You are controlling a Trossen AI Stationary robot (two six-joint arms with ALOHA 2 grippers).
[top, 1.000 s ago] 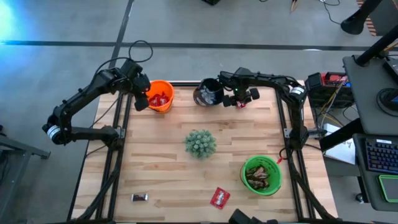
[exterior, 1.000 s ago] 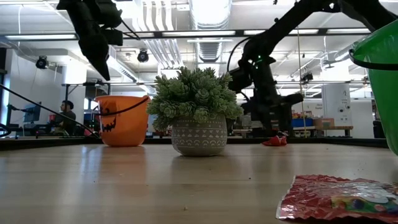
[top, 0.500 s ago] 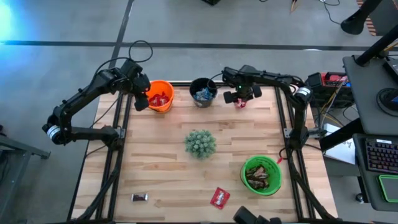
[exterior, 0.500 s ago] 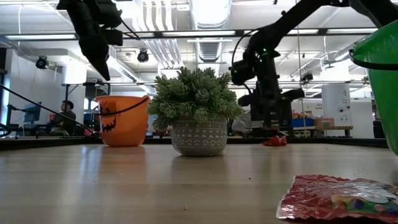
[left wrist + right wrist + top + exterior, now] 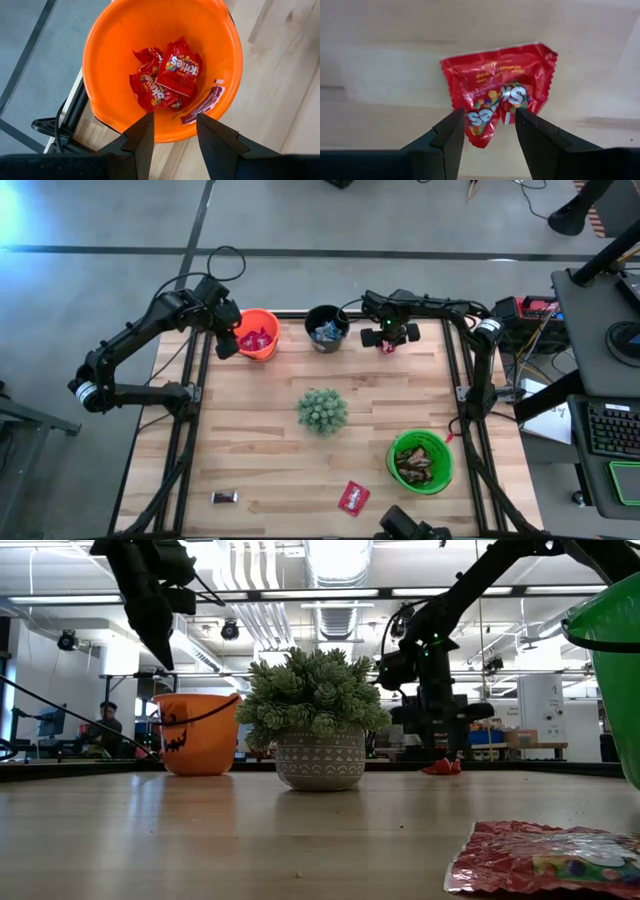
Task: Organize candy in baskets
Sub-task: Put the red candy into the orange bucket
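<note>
1. Your right gripper (image 5: 485, 137) hangs low over the far right part of the bench (image 5: 260, 440), just right of the black bucket (image 5: 326, 327). Its jaws are parted and hold nothing.
2. The red candy packet (image 5: 501, 100) lies flat on the bench, directly ahead of those jaws in the right wrist view. It sits centred on the gap between the two fingers (image 5: 442, 137), not yet between them.
3. The packet's long axis runs slantwise to the jaw line, one corner pointing toward the gap. Judged from that, you will probably want a straight drop, perhaps with a small wrist turn so the fingers close across the narrower side.
4. The right arm is clearly the nearer one for this packet; the left is well apart from it.
5. Your left gripper (image 5: 172, 135) hovers above the orange bucket (image 5: 105, 50) at the far left corner, jaws partly open and empty. Red packets (image 5: 170, 77) already lie in that bucket.
6. Elsewhere: another red packet (image 5: 352, 498) and a dark bar (image 5: 224, 497) lie near the front edge, and the green bucket (image 5: 421, 461) holds brown bars.
</note>
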